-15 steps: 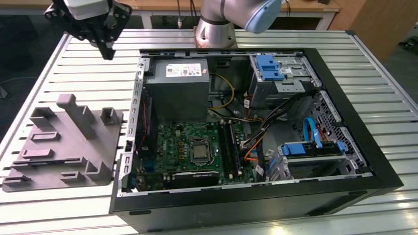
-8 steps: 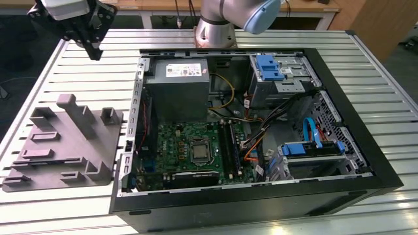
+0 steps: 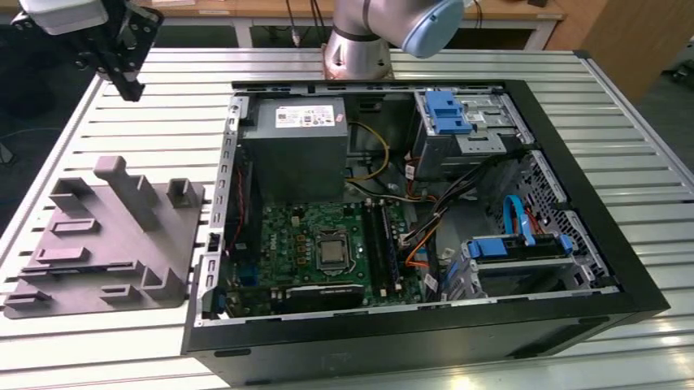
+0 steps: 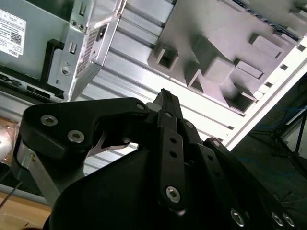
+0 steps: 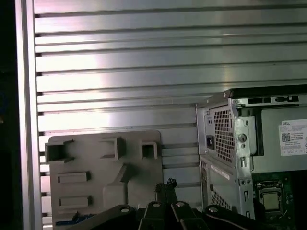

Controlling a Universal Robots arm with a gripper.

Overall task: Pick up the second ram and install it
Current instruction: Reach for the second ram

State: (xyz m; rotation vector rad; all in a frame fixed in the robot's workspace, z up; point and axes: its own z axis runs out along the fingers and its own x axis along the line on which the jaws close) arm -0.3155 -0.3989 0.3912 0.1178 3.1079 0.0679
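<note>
You're working on a bench [image 3: 629, 138] of silver aluminium slats with dark grooves between them, and light glares brightly off those slats in both wrist views. Behind it, along the top of the exterior view, you have a wood-topped desk [image 3: 249, 10] on a pale frame, with dark cables [image 3: 291, 24] hanging below it. A brown wooden panel [image 3: 623, 41] stands at the exterior view's right. The floor [image 3: 32, 97] past the bench on the exterior view's left is dark.

The claw [image 5: 168, 185] covers part of the grey holder [image 5: 96, 165].
</note>
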